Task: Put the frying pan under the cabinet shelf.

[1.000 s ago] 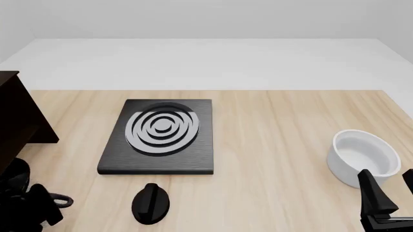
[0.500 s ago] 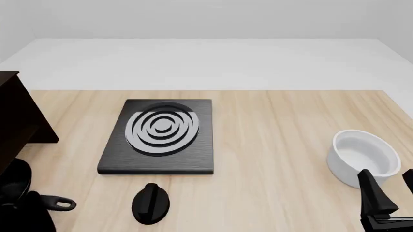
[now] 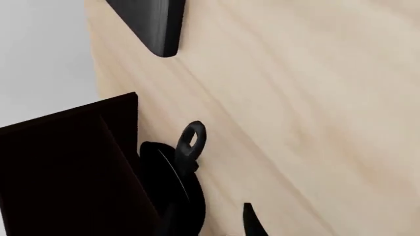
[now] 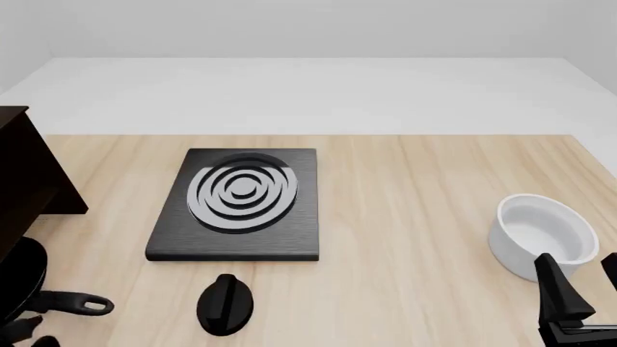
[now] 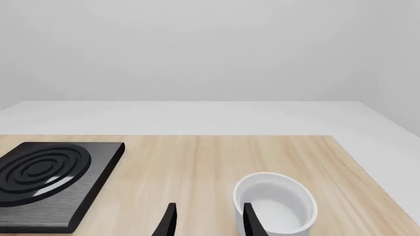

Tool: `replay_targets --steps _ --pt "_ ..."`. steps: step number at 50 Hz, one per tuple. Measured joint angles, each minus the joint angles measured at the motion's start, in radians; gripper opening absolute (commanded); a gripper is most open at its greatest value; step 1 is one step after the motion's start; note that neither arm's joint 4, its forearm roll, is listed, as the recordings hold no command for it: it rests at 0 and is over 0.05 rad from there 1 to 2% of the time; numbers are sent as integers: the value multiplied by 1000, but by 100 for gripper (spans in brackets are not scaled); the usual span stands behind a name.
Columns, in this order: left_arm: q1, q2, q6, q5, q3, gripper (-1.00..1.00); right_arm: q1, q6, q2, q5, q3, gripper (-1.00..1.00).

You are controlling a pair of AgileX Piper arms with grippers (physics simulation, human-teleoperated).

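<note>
Since the earlier front frames, the left arm has withdrawn almost out of sight at the lower left, and the frying pan (image 4: 22, 280) now lies free on the table (image 4: 415, 217), pan body at the foot of the cabinet shelf (image 4: 24, 181), looped handle pointing toward the oval knob (image 4: 225, 303). Front view: the slab with grey rings (image 4: 241, 202) and white bowl (image 4: 545, 235) sit undisturbed; the right gripper (image 4: 579, 303) idles beside the bowl. Left wrist view: the pan (image 3: 174, 182) sits partly tucked against the cabinet (image 3: 66, 167); both fingertips of the left gripper (image 3: 253, 223) show, spread apart, so it is open. Right wrist view: the right gripper (image 5: 206, 219) stands open, holding nothing. Placement appears essentially done; only confirming clearance remains.
</note>
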Motion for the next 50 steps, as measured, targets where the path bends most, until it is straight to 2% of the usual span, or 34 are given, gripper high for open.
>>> replay_targets --steps 9,21,38,50 --pt "-65 -154 -29 155 -16 100 0 0 0 0 0 100" --pt "-218 -255 -121 292 -122 100 0 0 0 0 0 100" --pt "-388 -243 -217 353 -303 100 0 0 0 0 0 100" --pt "-486 -220 -254 378 -382 100 0 0 0 0 0 100"
